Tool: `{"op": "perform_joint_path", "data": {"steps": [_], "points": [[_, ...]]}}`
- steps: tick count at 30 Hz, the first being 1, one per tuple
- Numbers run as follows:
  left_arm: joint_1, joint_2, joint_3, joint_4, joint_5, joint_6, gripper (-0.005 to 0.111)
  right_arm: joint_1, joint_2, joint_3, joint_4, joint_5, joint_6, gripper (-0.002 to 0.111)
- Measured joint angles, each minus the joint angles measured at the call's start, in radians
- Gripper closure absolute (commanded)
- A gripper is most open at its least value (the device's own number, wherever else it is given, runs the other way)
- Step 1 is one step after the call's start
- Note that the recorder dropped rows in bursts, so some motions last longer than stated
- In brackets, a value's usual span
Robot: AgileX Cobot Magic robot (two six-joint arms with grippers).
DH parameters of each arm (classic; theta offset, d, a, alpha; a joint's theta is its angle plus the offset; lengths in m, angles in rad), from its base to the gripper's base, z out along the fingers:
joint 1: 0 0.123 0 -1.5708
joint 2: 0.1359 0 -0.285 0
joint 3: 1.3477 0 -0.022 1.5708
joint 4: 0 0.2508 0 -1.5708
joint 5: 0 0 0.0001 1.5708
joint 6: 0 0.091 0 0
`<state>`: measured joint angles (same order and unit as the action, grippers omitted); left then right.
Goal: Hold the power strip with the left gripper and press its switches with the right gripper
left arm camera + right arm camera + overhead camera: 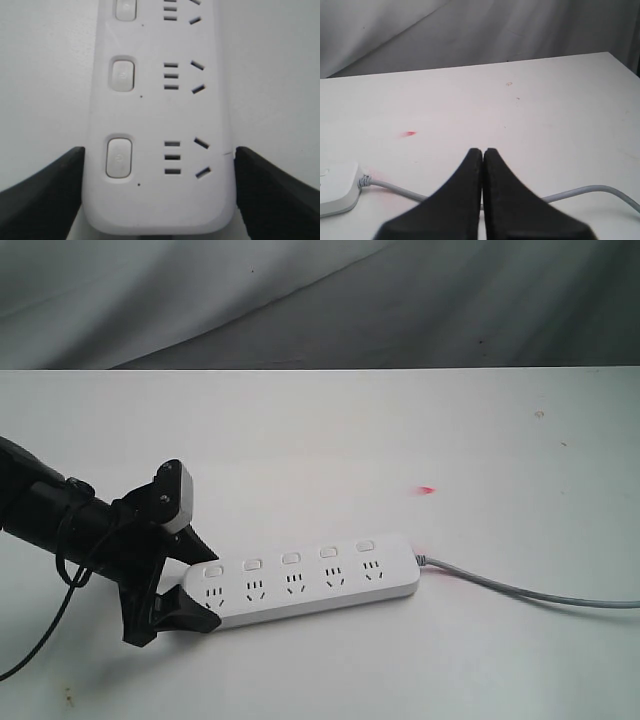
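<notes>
The white power strip [310,585] lies on the white table [330,440], its grey cord [520,590] running off to the right. My left gripper [200,590] holds its left end, with one black jaw against each long side. In the left wrist view the strip [155,115] fills the gap between the fingers [55,190]. Five switches [291,558] run along its far edge, and the left wrist view shows three of these switches [119,157]. My right gripper [483,151] is shut and empty above the cord [590,191], right of the strip's end [335,187], outside the exterior view.
A small red light spot [427,489] lies on the table beyond the strip's cord end. A grey cloth backdrop [320,300] hangs behind the table's far edge. The left arm's thin black cable [40,640] loops near the front left.
</notes>
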<state>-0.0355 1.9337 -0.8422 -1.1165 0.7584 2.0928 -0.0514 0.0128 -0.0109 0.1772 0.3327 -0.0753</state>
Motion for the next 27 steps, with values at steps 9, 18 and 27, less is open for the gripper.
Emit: {"op": "perform_joint_path", "data": {"steps": [9, 18, 27], "points": [[0.000, 0.000, 0.000, 0.000, 0.000, 0.000, 0.107, 0.000, -0.007, 0.007, -0.009, 0.008, 0.011, 0.108], [0.000, 0.000, 0.000, 0.000, 0.000, 0.000, 0.107, 0.000, -0.007, 0.007, -0.029, 0.008, 0.050, 0.108], [0.000, 0.000, 0.000, 0.000, 0.000, 0.000, 0.107, 0.000, -0.007, 0.007, -0.077, 0.016, 0.052, 0.108]]}}
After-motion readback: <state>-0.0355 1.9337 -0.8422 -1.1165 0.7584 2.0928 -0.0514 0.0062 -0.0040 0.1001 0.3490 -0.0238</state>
